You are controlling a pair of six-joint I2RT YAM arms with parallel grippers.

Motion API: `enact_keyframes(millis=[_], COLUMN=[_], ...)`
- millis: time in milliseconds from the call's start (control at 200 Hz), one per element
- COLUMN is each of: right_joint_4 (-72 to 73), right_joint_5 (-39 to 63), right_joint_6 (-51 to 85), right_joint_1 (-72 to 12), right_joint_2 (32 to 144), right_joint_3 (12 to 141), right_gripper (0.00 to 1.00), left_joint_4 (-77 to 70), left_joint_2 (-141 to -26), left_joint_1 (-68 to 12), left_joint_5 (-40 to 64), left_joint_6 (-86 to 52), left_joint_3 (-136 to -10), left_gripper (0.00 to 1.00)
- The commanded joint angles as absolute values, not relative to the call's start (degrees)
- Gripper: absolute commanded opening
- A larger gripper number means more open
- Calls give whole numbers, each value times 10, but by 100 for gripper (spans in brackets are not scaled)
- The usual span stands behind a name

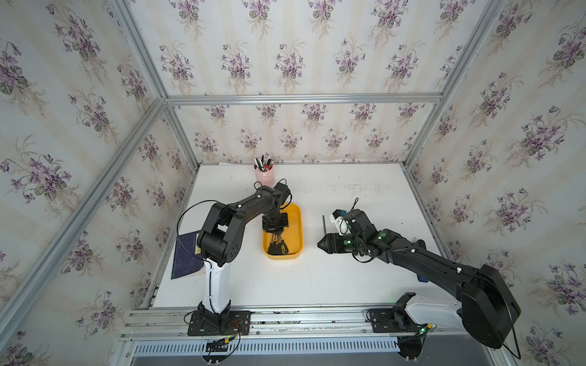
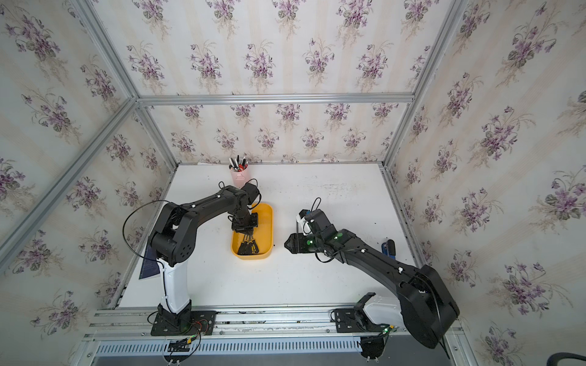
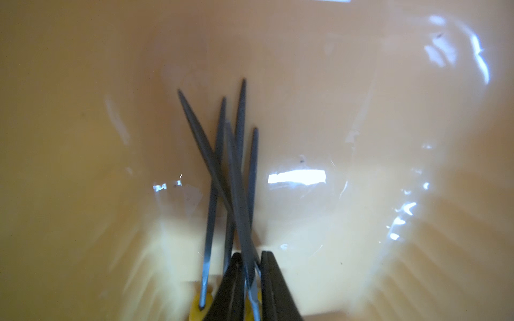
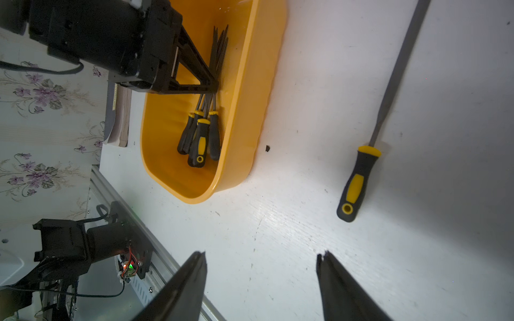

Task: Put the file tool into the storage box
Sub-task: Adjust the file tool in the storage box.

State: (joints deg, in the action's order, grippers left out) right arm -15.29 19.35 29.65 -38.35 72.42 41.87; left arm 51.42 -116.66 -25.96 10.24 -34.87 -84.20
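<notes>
The yellow-orange storage box (image 1: 299,228) (image 2: 271,228) (image 4: 267,83) lies left of the table's middle. Several file tools (image 1: 277,245) (image 4: 201,139) with black-and-yellow handles lie in it, their blades crossing (image 3: 239,166). My left gripper (image 1: 275,235) (image 3: 251,254) (image 4: 215,86) reaches down into the box, its jaws nearly shut around a few blades near the handles. Another file tool (image 4: 358,178) lies on the white table right of the box. Only its blade (image 1: 324,223) shows beside my right arm in a top view. My right gripper (image 1: 323,244) (image 4: 261,254) hovers open over bare table between box and file, holding nothing.
A pink pen cup (image 1: 264,176) stands at the back behind the box. A dark blue notebook (image 1: 187,256) lies at the table's left edge. A small blue-and-black object (image 2: 388,247) sits near the right edge. Metal rails (image 1: 285,317) run along the front.
</notes>
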Motion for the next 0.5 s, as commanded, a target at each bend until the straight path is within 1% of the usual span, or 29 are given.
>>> enact_keyframes(millis=[0,235,370,495], right_joint_4=[-155,-154,-152,-154], right_joint_5=[188,188,189,187], right_joint_6=[294,295,296,295], right_joint_1=[-384,-384,-383,-384], right_joint_2=[726,732,733,733], right_joint_3=[421,422,423,422], right_gripper=[68,68,68,68], left_joint_4=[509,507,509,505], left_joint_2=[-1165,-1162,-1160,-1157], left_joint_1=[-260,-260,-260,-260], left_joint_5=[95,105,108,112], left_joint_6=[-339,-336,-332,-330], left_joint_3=[-846,-850,-853,-851], left_gripper=[15,10,9,6])
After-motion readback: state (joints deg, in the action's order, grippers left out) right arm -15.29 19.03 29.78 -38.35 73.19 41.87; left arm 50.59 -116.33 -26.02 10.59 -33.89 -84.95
